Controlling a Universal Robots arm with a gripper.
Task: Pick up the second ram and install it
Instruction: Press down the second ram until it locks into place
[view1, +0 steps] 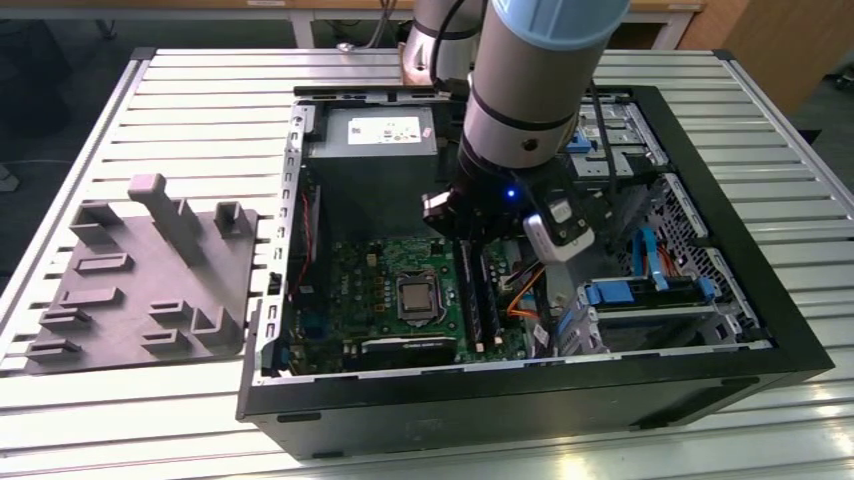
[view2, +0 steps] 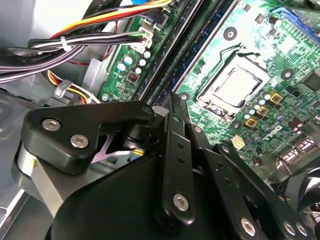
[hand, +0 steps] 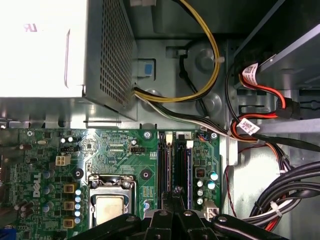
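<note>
Hovering over the memory slots, fingers closed

The gripper (hand: 175, 192) stood with its fingers pressed together, nothing visibly between them, tips just above what seemed the second ram (hand: 176, 162). It stood upright in its slot, at three o'clock of the CPU socket (view1: 416, 297) in the exterior view. An off-centre push could tilt it, or leave one end unlatched. Cables (view1: 523, 290) crowded the three o'clock side; the power supply (view1: 378, 128) sat well clear at twelve.

cables (hand: 280, 195) crowding slot rails (hand: 175, 165)

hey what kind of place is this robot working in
Probably a robotics lab or test bench: an open computer case lies on a slatted metal table, beside a grey moulded tray, with the gripper over the motherboard.
</note>
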